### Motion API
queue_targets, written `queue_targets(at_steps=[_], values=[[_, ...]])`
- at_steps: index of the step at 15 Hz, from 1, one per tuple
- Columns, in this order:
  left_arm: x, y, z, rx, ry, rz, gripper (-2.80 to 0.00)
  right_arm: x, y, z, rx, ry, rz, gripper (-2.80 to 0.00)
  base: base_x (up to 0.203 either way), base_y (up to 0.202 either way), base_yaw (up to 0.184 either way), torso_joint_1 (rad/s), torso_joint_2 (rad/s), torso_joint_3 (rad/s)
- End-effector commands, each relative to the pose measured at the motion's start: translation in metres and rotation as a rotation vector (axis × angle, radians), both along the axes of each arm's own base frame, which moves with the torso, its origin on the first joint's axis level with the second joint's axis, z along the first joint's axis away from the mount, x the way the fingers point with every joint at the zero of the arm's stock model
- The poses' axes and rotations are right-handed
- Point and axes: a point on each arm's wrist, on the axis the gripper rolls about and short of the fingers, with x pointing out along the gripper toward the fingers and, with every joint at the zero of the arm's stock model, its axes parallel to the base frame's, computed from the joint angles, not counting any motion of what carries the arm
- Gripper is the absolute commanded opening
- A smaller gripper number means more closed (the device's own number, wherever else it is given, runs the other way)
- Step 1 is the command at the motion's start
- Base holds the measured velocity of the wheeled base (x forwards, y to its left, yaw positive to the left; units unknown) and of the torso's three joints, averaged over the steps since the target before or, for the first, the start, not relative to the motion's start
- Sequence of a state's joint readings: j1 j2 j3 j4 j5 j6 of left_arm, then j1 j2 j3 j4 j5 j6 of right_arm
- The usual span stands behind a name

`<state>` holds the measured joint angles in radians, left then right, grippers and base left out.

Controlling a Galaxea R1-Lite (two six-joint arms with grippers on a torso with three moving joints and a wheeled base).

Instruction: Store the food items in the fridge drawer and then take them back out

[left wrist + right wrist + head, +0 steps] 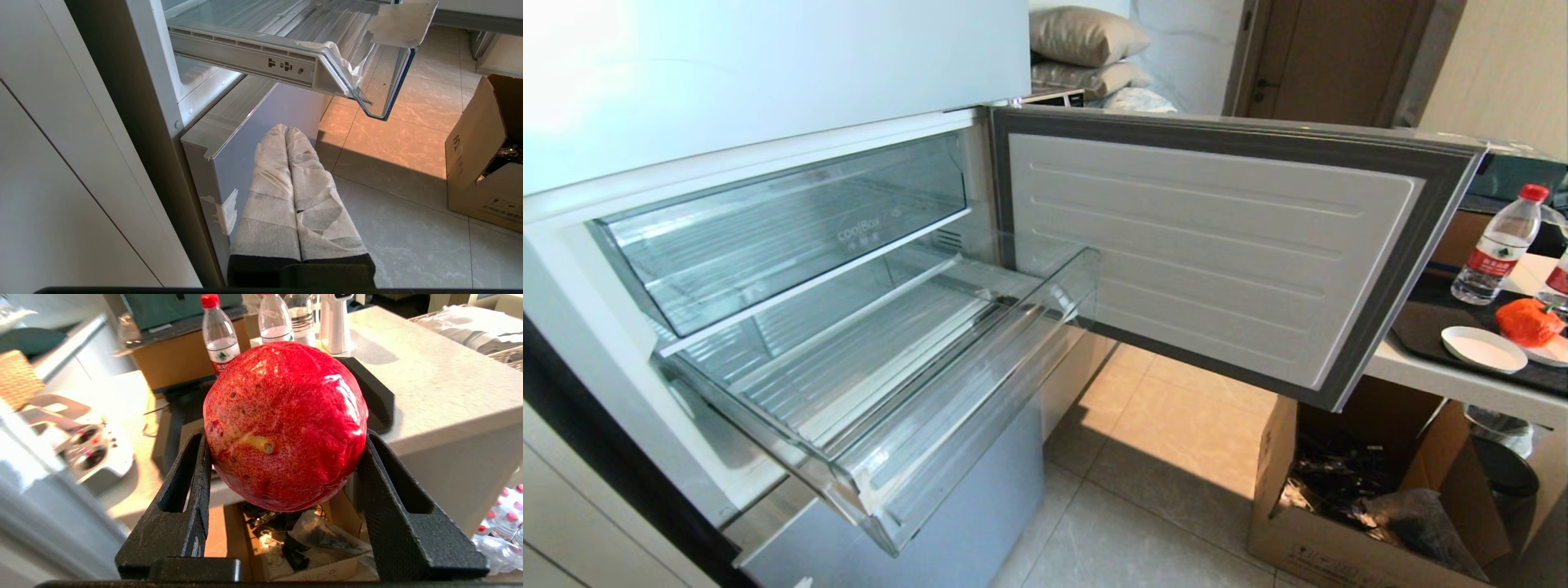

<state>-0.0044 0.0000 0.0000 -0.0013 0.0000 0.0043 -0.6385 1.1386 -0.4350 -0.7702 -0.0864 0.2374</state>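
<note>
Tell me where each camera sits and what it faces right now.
Head: high, looking down into the pulled-out fridge drawer; no arm shows.
Left wrist: low beside the fridge, under the drawer; shut left gripper shows.
Right wrist: faces the counter; right gripper clamps a red fruit.
Shared: drawer, cardboard box.

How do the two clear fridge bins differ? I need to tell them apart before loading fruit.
The upper bin carries "coolBox" print on its front; the fridge drawer below has a plain lip. The upper bin sits pushed back inside the fridge; the fridge drawer is pulled out over the floor. The fridge drawer has a whitish patch at a front corner; the upper bin shows none. Both are clear plastic, ribbed and empty.
</note>
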Motion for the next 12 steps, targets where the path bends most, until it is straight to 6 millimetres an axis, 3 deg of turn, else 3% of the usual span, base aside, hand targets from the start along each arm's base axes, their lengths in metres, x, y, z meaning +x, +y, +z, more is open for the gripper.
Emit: queue_targets(at_steps=[1,5,9,12], values=[[0.000,0.000,0.000,0.000,0.000,0.000,-2.80,0.043,-0.032,-0.023,0.070,0.101,-0.002,-2.80,0.000,0.000,0.000,0.000,0.00,0.000],[0.000,0.000,0.000,0.000,0.000,0.000,-2.80,0.103,-0.077,-0.042,0.069,0.163,0.017,-2.80,0.000,0.000,0.000,0.000,0.00,0.000],[0.000,0.000,0.000,0.000,0.000,0.000,-2.80,0.149,-0.116,-0.058,-0.003,0.171,0.017,-2.80,0.000,0.000,0.000,0.000,0.00,0.000],[0.000,0.000,0.000,0.000,0.000,0.000,-2.80,0.190,-0.135,-0.085,-0.092,0.216,0.070,-2.80,0.000,0.000,0.000,0.000,0.00,0.000]])
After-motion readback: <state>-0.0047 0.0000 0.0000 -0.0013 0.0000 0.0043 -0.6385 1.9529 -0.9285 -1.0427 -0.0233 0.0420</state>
